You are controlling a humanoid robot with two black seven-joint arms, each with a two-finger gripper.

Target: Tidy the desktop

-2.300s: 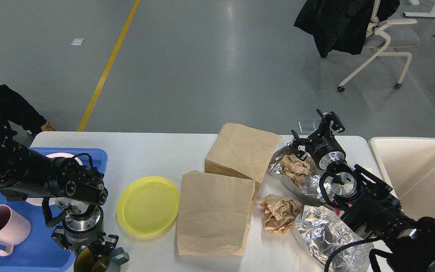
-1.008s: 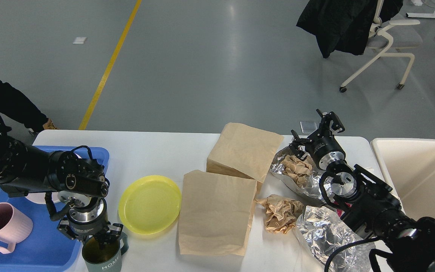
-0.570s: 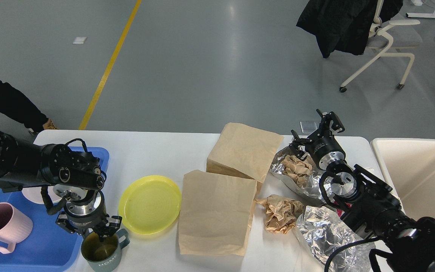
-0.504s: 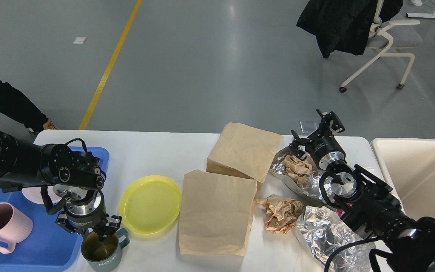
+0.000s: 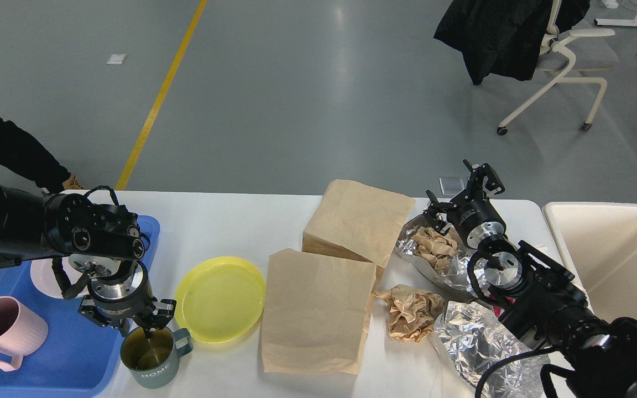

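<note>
The white desktop (image 5: pixel 230 221) carries dishes on the left and rubbish on the right. At the front left, my left gripper (image 5: pixel 147 330) points down and is shut on the rim of a grey-green mug (image 5: pixel 151 362) marked HOME, beside the blue tray (image 5: pixel 69 359). A yellow plate (image 5: pixel 220 298) lies just right of the mug. At the far right, my right gripper (image 5: pixel 460 188) stands open over crumpled foil (image 5: pixel 415 240) that holds brown paper, touching nothing.
The tray holds a pink mug (image 5: pixel 3 331) and a white dish (image 5: pixel 42 273). Two flat paper bags (image 5: pixel 318 309) (image 5: pixel 357 221), a crumpled paper ball (image 5: pixel 410 312) and more foil (image 5: pixel 476 342) lie mid-right. A cream bin (image 5: pixel 617 260) stands at the right edge.
My left gripper has carried the green mug away from the table's front edge, toward the yellow plate's side. The right arm has stayed still.
</note>
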